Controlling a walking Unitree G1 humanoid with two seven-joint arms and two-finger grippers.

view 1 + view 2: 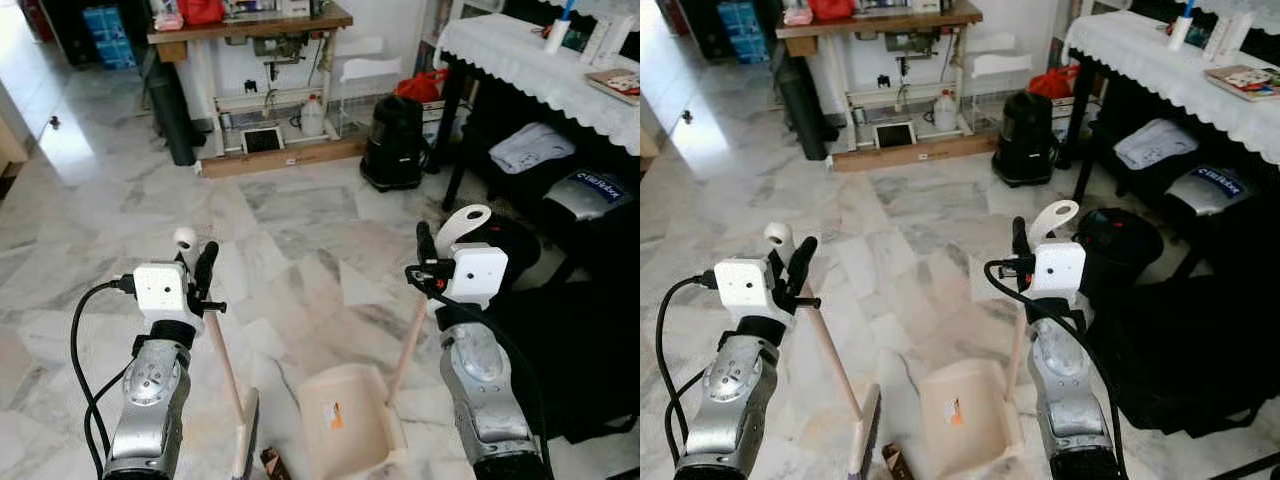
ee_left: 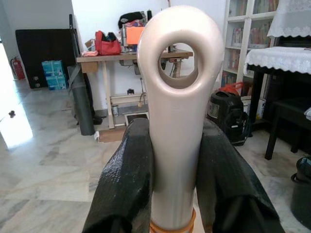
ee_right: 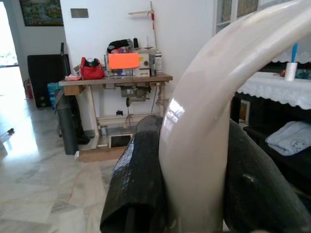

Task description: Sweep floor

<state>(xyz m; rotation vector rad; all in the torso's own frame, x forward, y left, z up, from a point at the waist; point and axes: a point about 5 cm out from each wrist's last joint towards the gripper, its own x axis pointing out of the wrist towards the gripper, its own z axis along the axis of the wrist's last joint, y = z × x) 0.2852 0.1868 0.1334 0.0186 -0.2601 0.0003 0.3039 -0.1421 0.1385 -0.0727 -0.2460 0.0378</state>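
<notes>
Two tools are in the robot's grip over a marble floor (image 1: 300, 220). The left gripper (image 1: 200, 275) is clenched around the top of a broom handle (image 1: 225, 365), just below its looped end; the left wrist view shows both black fingers (image 2: 129, 184) pressed against the pale handle. The broom's head (image 1: 247, 440) rests on the floor near the robot's feet. The right gripper (image 1: 428, 262) is clamped on the curved top of a dustpan handle (image 1: 408, 345), and the beige dustpan (image 1: 345, 420) sits on the floor between the two arms, its open mouth facing left. A small brown scrap (image 1: 273, 463) lies just beside the broom head, near the pan's left side. To sweep well, the broom head likely needs to come round behind the scrap and push it toward the pan's mouth, while the right arm holds the pan's lip flat on the floor. A black vacuum cleaner (image 1: 395, 140) stands well apart, farther back.
</notes>
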